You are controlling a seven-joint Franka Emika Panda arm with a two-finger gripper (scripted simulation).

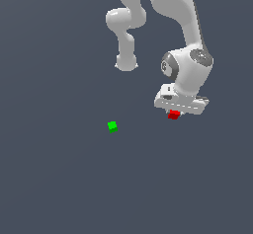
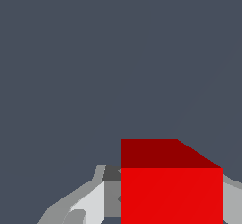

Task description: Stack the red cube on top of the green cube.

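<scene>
While clamped on the red cube (image 1: 173, 114), gripper (image 1: 174, 113) hangs under the white wrist housing (image 1: 181, 102), fingers drawn in to cube width, only the cube's lower part peeking out beneath the housing in the exterior view. Up close in the wrist view, red cube (image 2: 171, 190) fills the space at the gripper (image 2: 171, 197), bright face toward the camera and a darker face above it, with one grey finger (image 2: 90, 204) pressed against one side and a sliver of the other finger (image 2: 232, 202) showing at the opposite side. Held against plain dark grey floor (image 1: 59, 178), with contact between cube and floor impossible to judge from either view. Above the red cube, white forearm (image 1: 190, 70) rises and bends back toward the upper edge of the exterior view, a second rounded link (image 1: 126, 35) hanging to the exterior view's left of it. Well apart from the red cube, toward the exterior view's left and slightly lower in that picture, sits the green cube (image 1: 112, 126), alone on the floor, nothing touching it and nothing stacked on it. Same size as the red cube, turned a little askew. Out of sight in the wrist view, where only bare floor (image 2: 118, 53) lies beyond the red cube.
</scene>
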